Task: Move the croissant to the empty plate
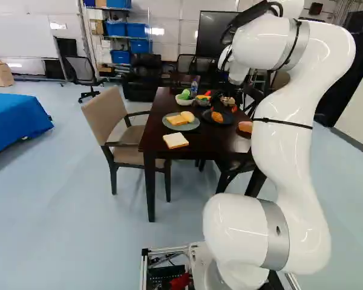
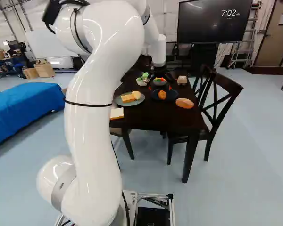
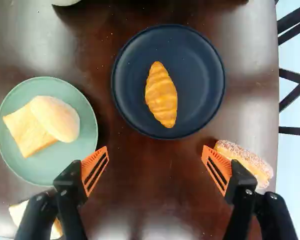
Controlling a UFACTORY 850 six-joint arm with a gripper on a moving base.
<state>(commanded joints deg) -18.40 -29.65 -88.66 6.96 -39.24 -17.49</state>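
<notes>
Ahead of widely parted fingers, croissant on dark plate; bread slice partly hidden by one finger.

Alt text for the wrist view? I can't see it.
Croissant on a navy plate ahead of the open gripper. Beside it, a green plate holds a roll overlapping toast; a sugared bun and a partly hidden bread slice lie on the table.

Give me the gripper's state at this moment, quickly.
Gripper: open, holding nothing; its orange-padded fingers stand wide apart, short of the dark plate with the croissant.
</notes>
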